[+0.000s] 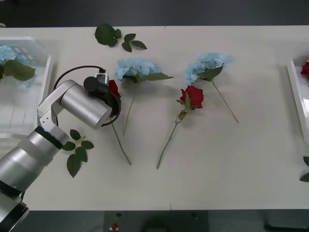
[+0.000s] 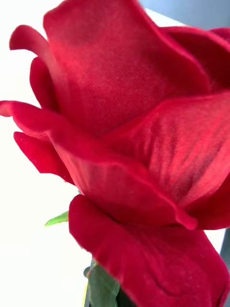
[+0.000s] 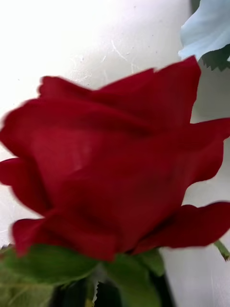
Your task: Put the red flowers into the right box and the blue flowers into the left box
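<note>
A pale table (image 1: 231, 174) lies mostly open on the near side of the left gripper (image 1: 107, 94), with free room out to the front edge. The silver left arm (image 1: 72, 106) reaches in from the near left corner and covers the gripper from above, so whether it is apart, together or clamped cannot be told. The left box (image 1: 29, 113) sits well to its left at the table edge, a blue cluster (image 1: 8, 54) in its far corner. The right box (image 1: 297, 92) is far to its right, cut by the frame, a red bloom (image 1: 305, 70) inside. Just beyond the gripper to the right lies a blue flower (image 1: 137, 67), its stem (image 1: 128, 116) running close beside. A second blue flower (image 1: 207, 65) lies farther right. Right at the gripper is a red rose (image 1: 114, 88), seen close by the left wrist camera; another rose (image 1: 193, 96) lies apart to the right. Leaf sprigs lie beyond (image 1: 116, 37) and on the near side (image 1: 77, 151) of the arm. A red bloom (image 2: 129, 158) sits hard against the right wrist camera
</note>
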Robot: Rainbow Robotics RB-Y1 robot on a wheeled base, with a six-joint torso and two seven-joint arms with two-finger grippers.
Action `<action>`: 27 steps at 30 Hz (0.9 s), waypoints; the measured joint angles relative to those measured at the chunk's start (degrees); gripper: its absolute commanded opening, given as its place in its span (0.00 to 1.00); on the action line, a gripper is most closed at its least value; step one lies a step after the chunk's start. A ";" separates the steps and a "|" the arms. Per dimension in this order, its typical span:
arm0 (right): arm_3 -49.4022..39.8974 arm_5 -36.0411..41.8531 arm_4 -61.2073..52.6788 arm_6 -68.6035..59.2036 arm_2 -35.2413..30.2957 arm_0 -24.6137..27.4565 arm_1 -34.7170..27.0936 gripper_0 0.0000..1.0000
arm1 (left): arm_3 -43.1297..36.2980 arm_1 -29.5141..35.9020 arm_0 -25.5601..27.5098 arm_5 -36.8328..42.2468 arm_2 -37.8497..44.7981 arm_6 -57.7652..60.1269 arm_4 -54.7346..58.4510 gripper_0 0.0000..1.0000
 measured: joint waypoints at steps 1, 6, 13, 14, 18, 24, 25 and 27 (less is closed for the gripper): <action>0.00 -1.60 0.44 0.00 0.11 0.62 -0.20 0.00 | -0.02 0.00 0.00 0.00 0.06 0.00 0.12 0.00; -0.08 -8.67 5.98 0.00 0.18 4.93 -0.07 0.00 | -1.72 0.39 0.00 0.71 2.89 0.01 6.02 0.00; -0.07 -17.00 13.80 -0.02 -6.76 12.24 2.05 0.00 | -14.69 6.11 0.01 10.64 10.87 -1.84 19.34 0.00; -0.06 -17.59 14.72 -0.08 -7.66 12.98 2.53 0.00 | -15.98 6.98 0.01 11.66 12.25 -3.11 21.78 0.00; -0.05 -20.80 20.85 -3.52 -8.95 14.64 4.26 0.00 | -18.94 8.87 0.01 17.13 19.65 -12.91 31.97 0.00; -0.06 -21.05 23.55 -6.53 -7.84 14.79 5.27 0.46 | -19.25 8.87 0.01 20.03 32.36 -20.18 48.45 0.00; -0.06 -21.05 23.57 -6.53 -7.67 14.79 5.27 0.57 | -18.68 8.87 0.01 19.55 33.66 -21.51 52.34 0.00; -0.01 -21.05 23.57 -6.51 -7.65 14.79 5.27 0.76 | -16.26 8.87 0.01 17.01 35.20 -28.62 60.91 0.00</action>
